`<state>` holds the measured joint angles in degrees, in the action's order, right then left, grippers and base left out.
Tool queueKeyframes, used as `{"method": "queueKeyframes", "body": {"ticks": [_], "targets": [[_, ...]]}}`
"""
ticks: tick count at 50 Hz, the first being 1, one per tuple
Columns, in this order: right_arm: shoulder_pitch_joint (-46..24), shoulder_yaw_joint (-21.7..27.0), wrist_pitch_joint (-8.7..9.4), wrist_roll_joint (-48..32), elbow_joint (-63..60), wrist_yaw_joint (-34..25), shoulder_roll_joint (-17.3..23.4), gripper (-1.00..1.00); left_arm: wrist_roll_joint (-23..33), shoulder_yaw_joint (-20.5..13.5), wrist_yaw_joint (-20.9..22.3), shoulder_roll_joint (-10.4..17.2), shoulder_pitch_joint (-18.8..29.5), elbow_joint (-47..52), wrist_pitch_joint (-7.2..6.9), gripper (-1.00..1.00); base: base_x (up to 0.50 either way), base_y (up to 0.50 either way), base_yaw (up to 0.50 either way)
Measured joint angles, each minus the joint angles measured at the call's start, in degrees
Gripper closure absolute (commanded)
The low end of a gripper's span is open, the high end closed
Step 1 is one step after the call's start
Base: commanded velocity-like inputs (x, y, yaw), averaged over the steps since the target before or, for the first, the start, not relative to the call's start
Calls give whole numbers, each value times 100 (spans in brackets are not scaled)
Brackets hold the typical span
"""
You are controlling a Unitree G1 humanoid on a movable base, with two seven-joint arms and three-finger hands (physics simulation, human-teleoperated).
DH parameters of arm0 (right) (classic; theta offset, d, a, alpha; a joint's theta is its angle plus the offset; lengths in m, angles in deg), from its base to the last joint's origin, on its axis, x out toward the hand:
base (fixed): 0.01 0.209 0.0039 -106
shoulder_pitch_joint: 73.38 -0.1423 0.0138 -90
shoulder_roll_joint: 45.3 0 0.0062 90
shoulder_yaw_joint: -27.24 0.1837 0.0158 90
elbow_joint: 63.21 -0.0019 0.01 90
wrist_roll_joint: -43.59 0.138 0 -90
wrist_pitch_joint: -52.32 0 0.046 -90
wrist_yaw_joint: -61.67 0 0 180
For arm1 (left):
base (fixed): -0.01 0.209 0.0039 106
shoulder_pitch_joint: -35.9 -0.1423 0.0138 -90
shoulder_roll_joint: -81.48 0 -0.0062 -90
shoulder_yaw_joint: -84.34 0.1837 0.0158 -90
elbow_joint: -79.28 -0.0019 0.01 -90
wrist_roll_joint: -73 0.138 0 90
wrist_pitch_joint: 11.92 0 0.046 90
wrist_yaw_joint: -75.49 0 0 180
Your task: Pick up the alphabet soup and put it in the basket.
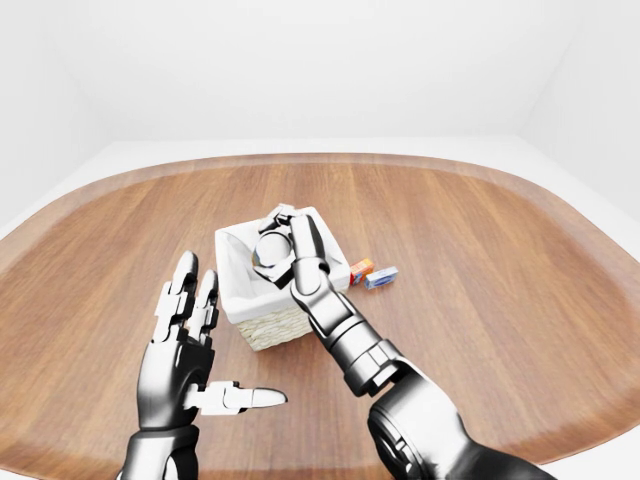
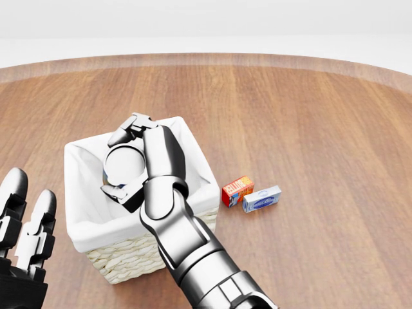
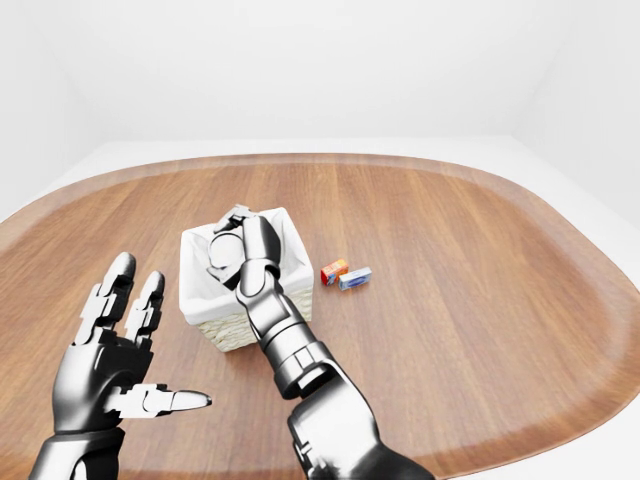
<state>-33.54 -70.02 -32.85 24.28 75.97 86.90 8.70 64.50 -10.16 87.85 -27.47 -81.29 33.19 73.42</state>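
The alphabet soup can (image 2: 124, 164) shows its pale round end and is held in my right hand (image 2: 129, 161), whose fingers close round it over the inside of the basket (image 2: 193, 161). The basket is woven, with a white cloth lining, and sits on the wooden table left of centre in the head view. My left hand (image 1: 205, 350) is open and empty, raised to the left of the basket, apart from it.
Two small boxes lie on the table right of the basket: an orange-red one (image 2: 237, 190) and a blue-white one (image 2: 261, 199). The round wooden table (image 1: 480, 250) has a white floor and walls beyond its edge.
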Motion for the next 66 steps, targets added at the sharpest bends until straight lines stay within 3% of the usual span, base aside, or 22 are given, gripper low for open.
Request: {"method": "queueKeyframes", "body": {"ticks": [23, 24, 25, 26, 66], "targets": [[-476, 167, -277, -132, 1141, 438, 0, 100, -62, -96, 78, -37, -11, 100, -35, -100, 0, 0, 0], [-482, 168, -283, -144, 1156, 448, 0, 87, -64, -100, 82, -40, -11, 103, -35, -100, 0, 0, 0], [-486, 171, -296, -137, 1170, 466, 0, -42, -64, -104, 86, -43, -11, 105, -35, -100, 0, 0, 0], [-492, 166, -311, -124, 1184, 477, 0, -100, -65, -108, 89, -46, -10, 106, -35, -100, 0, 0, 0], [-534, 161, -478, -164, 1307, 477, 0, -100, -56, -117, 120, -68, -11, 75, -35, -100, 0, 0, 0]]}}
